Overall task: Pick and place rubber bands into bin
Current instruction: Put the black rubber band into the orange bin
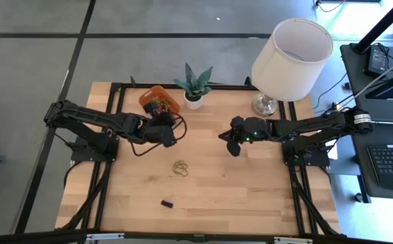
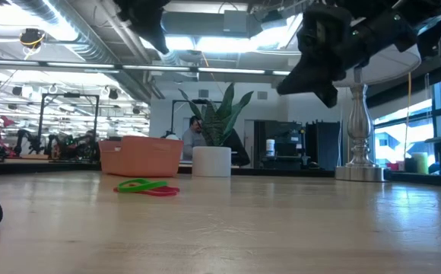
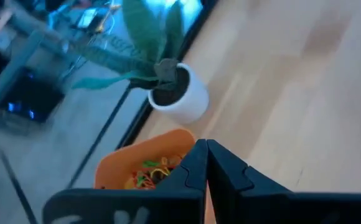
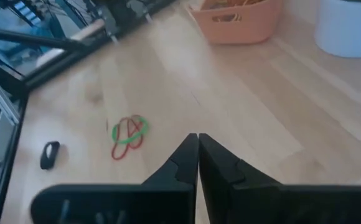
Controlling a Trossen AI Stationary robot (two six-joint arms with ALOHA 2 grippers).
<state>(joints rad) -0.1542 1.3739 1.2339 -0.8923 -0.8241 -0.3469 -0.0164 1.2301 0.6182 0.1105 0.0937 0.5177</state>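
Observation:
The orange bin point(image 1: 157, 99) stands near the table's far edge beside the potted plant and has several coloured rubber bands point(image 3: 150, 172) in it. A small tangle of green and red rubber bands point(image 1: 180, 167) lies on the wood mid-table, also seen in the low view point(image 2: 146, 186) and the right wrist view point(image 4: 129, 135). One black band point(image 1: 167, 202) lies closer to the near edge. My left gripper point(image 3: 205, 148) hovers shut just on the near side of the bin, nothing visible between its fingers. My right gripper point(image 4: 197, 139) hangs shut above the table, right of the loose bands.
A white pot with a green plant point(image 1: 194, 99) stands right of the bin. A lamp with a white shade point(image 1: 290, 49) stands at the far right corner, its base point(image 2: 356, 172) on the table. Bare wood lies around the loose bands.

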